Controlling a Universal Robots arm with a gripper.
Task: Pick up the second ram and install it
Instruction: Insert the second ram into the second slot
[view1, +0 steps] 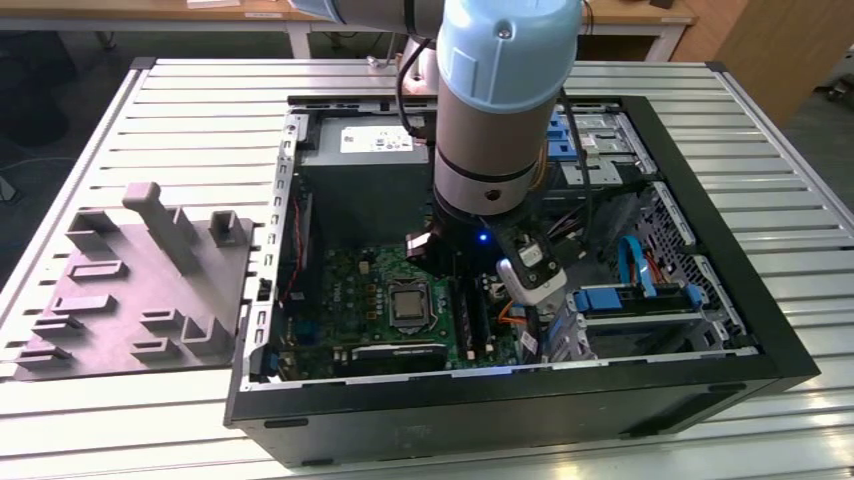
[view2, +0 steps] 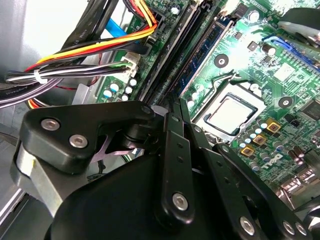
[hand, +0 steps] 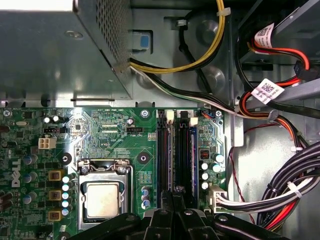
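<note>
My arm (view1: 501, 100) reaches down into the open case (view1: 747, 335), which lies on its side on a table (view1: 174, 110) of pale metal slats. On the exterior view's left, a grey tray (view1: 134, 290) with upright blocks rests on the slats just beside the case. Behind the table a wood-topped bench (view1: 627, 15) runs along the back of the room. A brown wooden panel (view1: 781, 50) stands at the exterior view's right, above dark floor.

Inside the case, the green board (view1: 374, 290) lies flat next to the grey supply box (view1: 367, 165). In the second wrist view the gripper (view2: 178, 107) hangs over one end of the memory slots, beside the processor socket (view2: 232, 112). Its fingers are drawn close together with hardly a gap. The ram (view2: 205, 52), a blue-green strip, stands on edge in a slot and runs right up to the fingertips. I cannot tell whether they pinch it or merely meet above it. In the first wrist view the gripper (hand: 172, 196) sits at the end of the slots (hand: 167, 150), with bundled cables (hand: 280, 195) off the board's edge
</note>
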